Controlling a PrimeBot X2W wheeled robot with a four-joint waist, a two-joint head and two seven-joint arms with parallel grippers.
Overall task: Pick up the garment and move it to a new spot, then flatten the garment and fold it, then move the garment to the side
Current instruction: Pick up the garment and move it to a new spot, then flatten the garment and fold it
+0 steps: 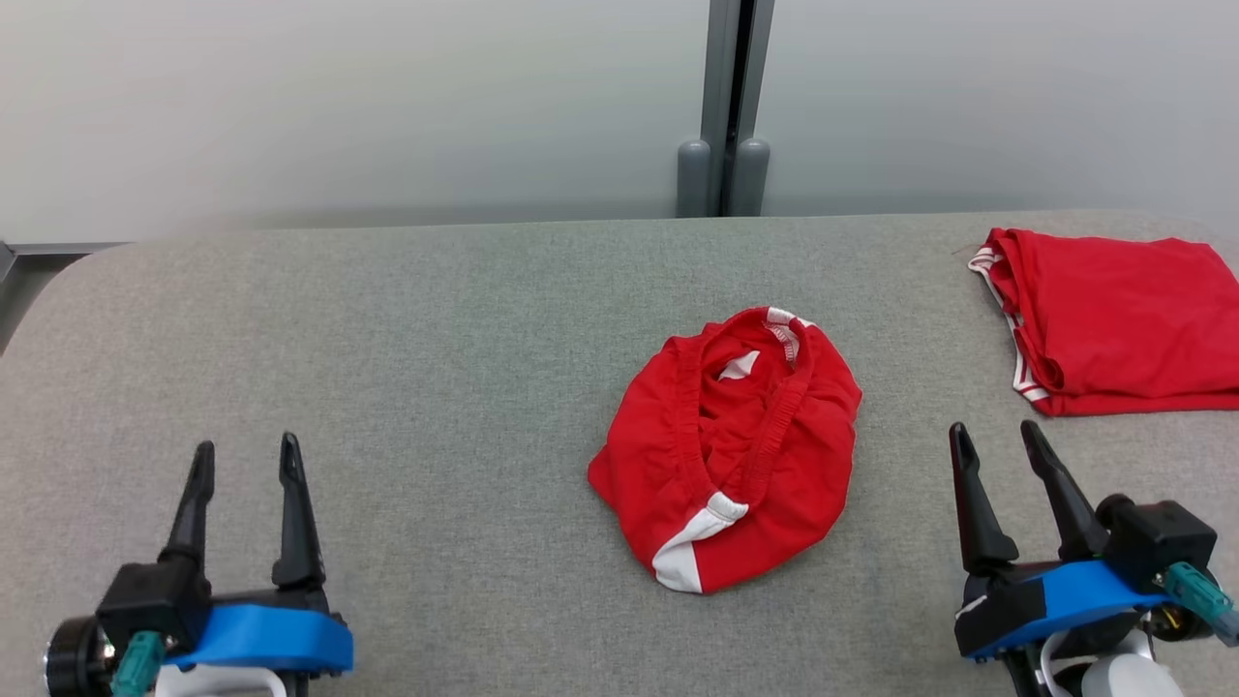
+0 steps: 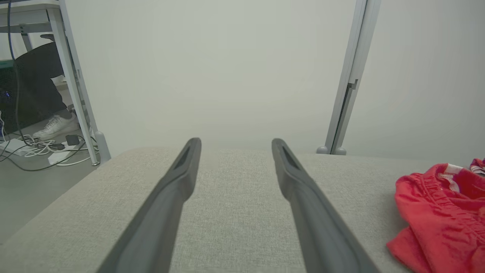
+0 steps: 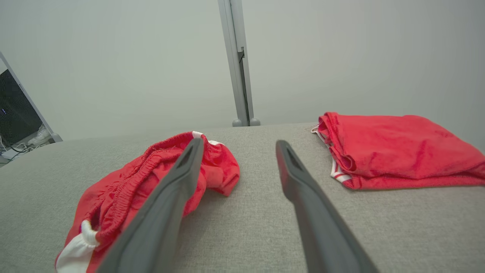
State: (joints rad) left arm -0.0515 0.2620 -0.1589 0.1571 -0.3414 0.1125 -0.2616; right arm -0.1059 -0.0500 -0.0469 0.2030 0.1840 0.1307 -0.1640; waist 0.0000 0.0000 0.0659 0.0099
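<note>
Left gripper (image 1: 247,447) and right gripper (image 1: 995,431) both spread wide, empty. The crumpled red garment (image 1: 726,455) lies between them on the table (image 1: 387,319), touching neither. It looks light and floppy, so I'd pinch the gathered waistband (image 1: 774,426).

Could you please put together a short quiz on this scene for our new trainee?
1. True or false: the crumpled red shorts are gripped by the right tool.
2. Where on the grey padded table does the folded red garment lie, as the robot sees it? A: far left. B: far right. C: centre, under the shorts.
3. Fill in the blank: the left tool and the right tool both rest near the table's front edge with their jaws ____.

Key: 1 false, as neither tool touches the shorts; 2 B; 3 open.
</note>
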